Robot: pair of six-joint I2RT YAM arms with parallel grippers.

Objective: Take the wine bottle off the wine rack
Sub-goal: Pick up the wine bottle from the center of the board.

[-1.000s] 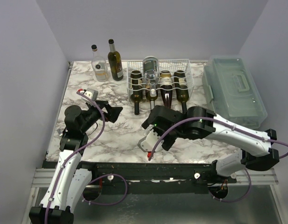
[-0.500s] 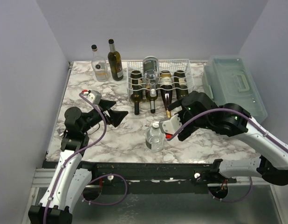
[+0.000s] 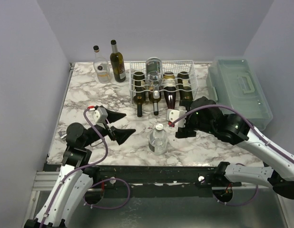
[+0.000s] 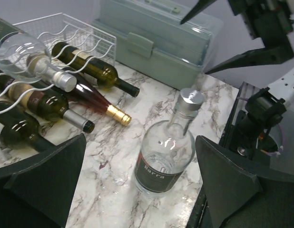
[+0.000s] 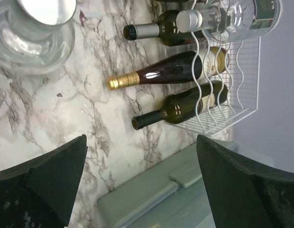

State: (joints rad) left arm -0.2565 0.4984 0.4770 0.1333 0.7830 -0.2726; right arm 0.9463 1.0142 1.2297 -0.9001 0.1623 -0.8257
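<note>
The white wire wine rack (image 3: 191, 78) stands at the back middle, with dark wine bottles (image 3: 171, 92) lying in its lower cradles and a clear one (image 3: 153, 67) on top. In front of it a clear silver-capped bottle (image 3: 158, 139) stands upright on the marble. My right gripper (image 3: 185, 118) points down between that bottle and the rack, open and empty; its view shows the green bottle (image 5: 185, 107) and the gold-foiled one (image 5: 161, 73) sticking out of the rack (image 5: 232, 95). My left gripper (image 3: 129, 124) is open and faces the clear bottle (image 4: 166, 152), which stands just beyond its fingertips.
A translucent green-grey box (image 3: 240, 90) with a handle fills the right side. A clear bottle (image 3: 101, 66) and a dark green bottle (image 3: 118, 61) stand upright at the back left. The table's near edge runs just in front of the standing clear bottle.
My right gripper drew back right from the clear bottle toward the rack. My left gripper swung right and nearer, toward that bottle.
</note>
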